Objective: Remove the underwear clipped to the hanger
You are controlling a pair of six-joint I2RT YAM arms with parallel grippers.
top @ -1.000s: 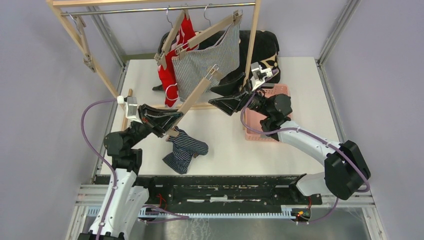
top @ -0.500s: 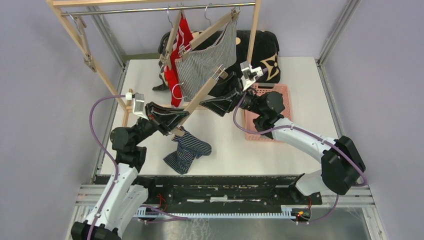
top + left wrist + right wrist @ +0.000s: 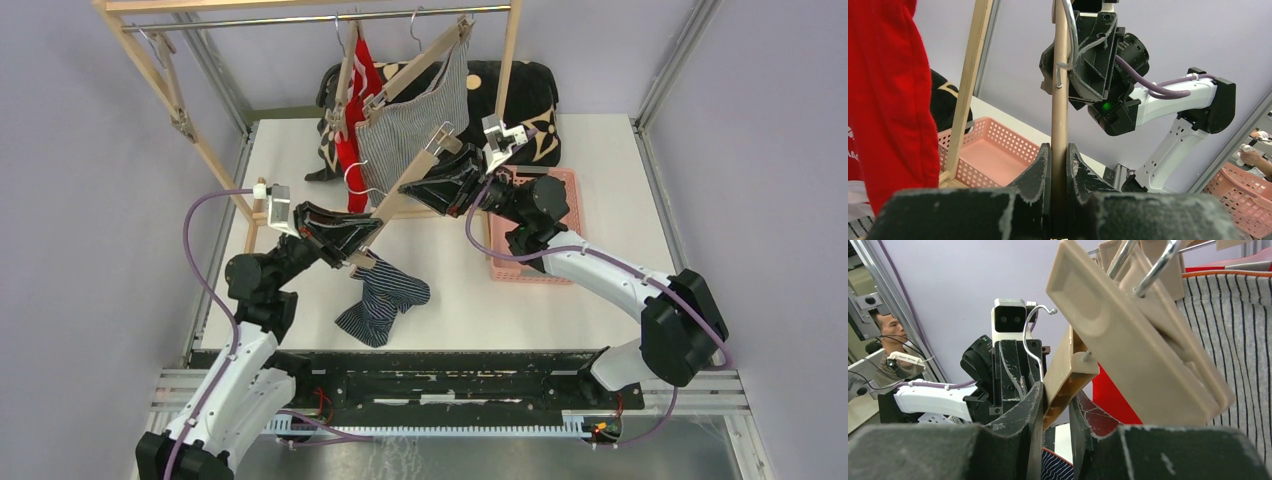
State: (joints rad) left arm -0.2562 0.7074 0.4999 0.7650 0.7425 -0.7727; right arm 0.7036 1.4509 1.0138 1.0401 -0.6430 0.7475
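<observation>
Right pincer (image 3: 418, 190) has swung in leftward and squeezed down from wide. It now nips the upper stretch of the loose wooden hanger (image 3: 388, 212), fingers either side of the bar just below its clip. Left pincer (image 3: 366, 238) keeps its grip, pressed tight on the hanger's lower end. Navy striped underwear (image 3: 385, 298) hangs from that low end, its bottom clear of the white surface (image 3: 450, 290). Up on the rail (image 3: 300, 20), the red pair (image 3: 352, 150) and the grey-and-white pinstriped pair (image 3: 415, 125) hang side by side. The black cushion (image 3: 530, 95) lies behind them, the pink basket (image 3: 565, 190) to the right.
</observation>
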